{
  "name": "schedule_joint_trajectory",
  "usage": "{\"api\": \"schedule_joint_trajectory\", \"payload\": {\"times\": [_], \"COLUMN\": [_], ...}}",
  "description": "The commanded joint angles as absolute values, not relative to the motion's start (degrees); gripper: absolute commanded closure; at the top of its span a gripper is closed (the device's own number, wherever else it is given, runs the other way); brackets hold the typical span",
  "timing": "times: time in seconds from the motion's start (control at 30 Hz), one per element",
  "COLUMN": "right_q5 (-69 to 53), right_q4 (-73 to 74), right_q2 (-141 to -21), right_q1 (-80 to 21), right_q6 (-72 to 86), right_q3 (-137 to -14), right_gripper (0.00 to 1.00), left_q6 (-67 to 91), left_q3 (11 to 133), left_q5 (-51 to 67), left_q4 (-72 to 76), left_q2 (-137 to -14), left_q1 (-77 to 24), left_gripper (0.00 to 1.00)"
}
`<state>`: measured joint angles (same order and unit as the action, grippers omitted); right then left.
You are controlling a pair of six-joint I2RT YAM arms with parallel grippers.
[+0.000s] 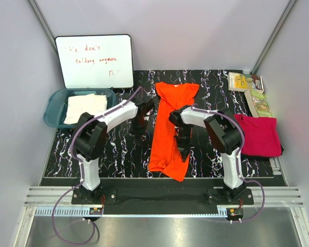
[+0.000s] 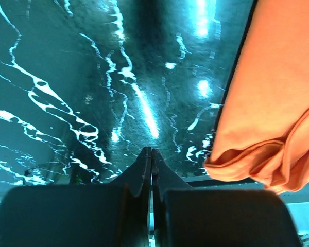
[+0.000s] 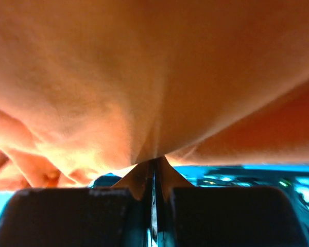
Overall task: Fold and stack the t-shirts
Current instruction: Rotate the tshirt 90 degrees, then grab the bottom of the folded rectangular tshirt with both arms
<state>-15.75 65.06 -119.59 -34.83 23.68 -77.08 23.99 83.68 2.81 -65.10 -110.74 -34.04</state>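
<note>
The orange t-shirt point(image 1: 167, 128) lies folded into a long strip down the middle of the black marbled table point(image 1: 113, 154). My right gripper point(image 1: 184, 149) sits at its right edge. In the right wrist view the orange t-shirt point(image 3: 144, 67) puckers into my right gripper point(image 3: 154, 160), whose jaws are shut on it. My left gripper point(image 1: 138, 135) hovers just left of the shirt. In the left wrist view my left gripper point(image 2: 152, 152) is shut and empty, with the orange t-shirt point(image 2: 278, 103) off to its right. The magenta t-shirt point(image 1: 257, 135) lies folded at the right. The cream t-shirt point(image 1: 85, 107) lies folded in the tub.
A teal tub point(image 1: 52, 110) stands at the back left of the table. A whiteboard point(image 1: 95, 60) leans on the back wall behind it. Colourful booklets point(image 1: 250, 90) lie at the back right corner. Grey walls close in both sides.
</note>
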Motion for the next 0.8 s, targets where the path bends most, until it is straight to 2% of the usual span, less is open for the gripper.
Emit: {"api": "schedule_joint_trajectory", "payload": {"times": [0.0,0.27,0.5,0.6,0.63,0.67,0.77], "right_q5": [2.1,8.5,8.2,4.9,4.2,3.8,2.6], "right_q4": [64.5,66.4,66.4,65.6,65.4,65.2,65.0], "right_q2": [-121.4,-128.8,-121.7,-117.9,-116.6,-116.1,-115.4], "right_q1": [-34.0,-29.5,-28.7,-27.5,-27.1,-26.8,-25.8], "right_q6": [22.5,19.3,18.0,18.5,18.6,19.1,18.8], "right_q3": [-77.9,-88.8,-90.6,-90.2,-90.1,-90.2,-90.5], "right_gripper": [1.00,1.00,1.00,1.00,1.00,1.00,1.00], "left_q6": [25.4,27.8,28.0,27.8,27.8,27.9,28.7], "left_q3": [82.5,84.8,84.6,82.8,82.4,82.2,81.0], "left_q5": [5.8,8.9,11.2,14.9,15.6,16.7,18.4], "left_q4": [-61.5,-59.2,-55.3,-51.1,-50.2,-49.3,-44.2], "left_q2": [-107.0,-110.0,-107.8,-107.3,-107.2,-107.2,-106.4], "left_q1": [-37.7,-44.8,-47.3,-48.0,-48.1,-48.3,-49.0], "left_gripper": [1.00,1.00,0.99,0.44,0.32,0.14,0.03]}}
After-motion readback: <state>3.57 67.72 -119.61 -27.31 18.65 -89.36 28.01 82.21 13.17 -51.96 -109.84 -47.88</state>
